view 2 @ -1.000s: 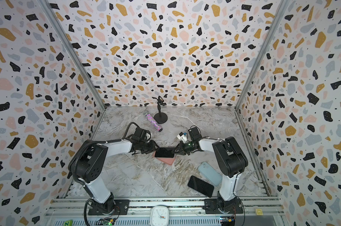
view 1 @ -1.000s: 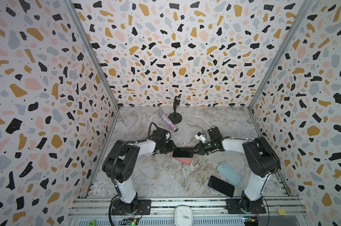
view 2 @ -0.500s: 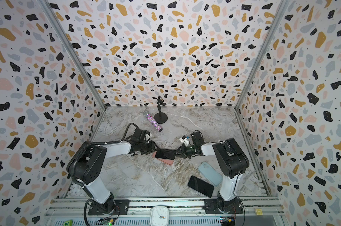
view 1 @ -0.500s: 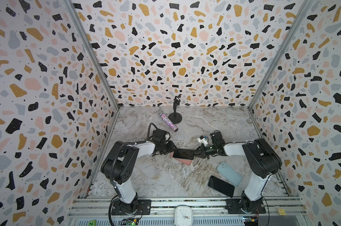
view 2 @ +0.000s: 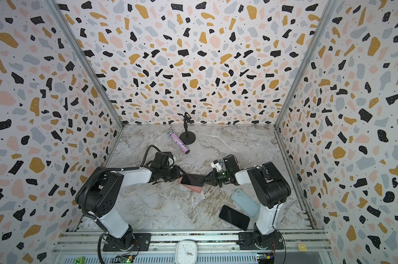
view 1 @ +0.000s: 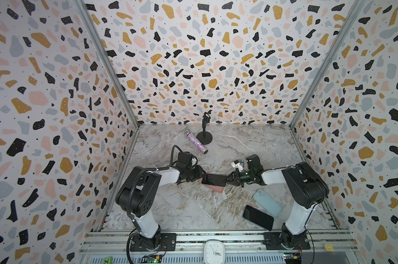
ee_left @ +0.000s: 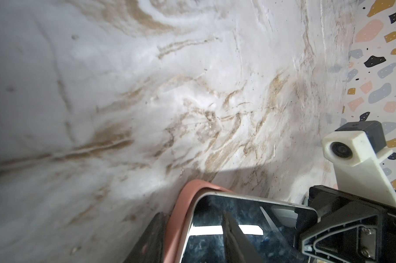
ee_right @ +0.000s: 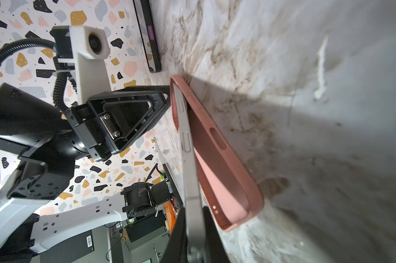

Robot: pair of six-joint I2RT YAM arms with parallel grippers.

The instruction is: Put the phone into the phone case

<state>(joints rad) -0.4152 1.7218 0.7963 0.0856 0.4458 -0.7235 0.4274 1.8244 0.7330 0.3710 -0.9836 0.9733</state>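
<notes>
At table centre, the phone (view 1: 214, 180) sits screen-up over the pink phone case (view 1: 216, 188), which lies flat on the marble tabletop (view 1: 193, 205).

- In the right wrist view the phone (ee_right: 187, 145) is tilted. Its far end is down at the case (ee_right: 217, 164) rim and its near end is lifted clear of it.
- The right gripper (view 1: 227, 179) is clenched on the raised end, one finger on each face.
- The left gripper (view 1: 201, 176) is at the opposite end. In the left wrist view one finger is outside the case (ee_left: 181, 205) and one is over the screen (ee_left: 238, 216). It is part open, straddling the case end.

Step in hand: seating, one end started and not yet in.

Next move, as I read it: lower the right-held end into the rim. The finger under the phone will likely foul the case lip, so release and press from above. The left should hold the case so it doesn't slide.

A black phone (view 1: 258, 217) and a light-blue one (view 1: 267, 202) are well apart, near the right arm's base.
</notes>
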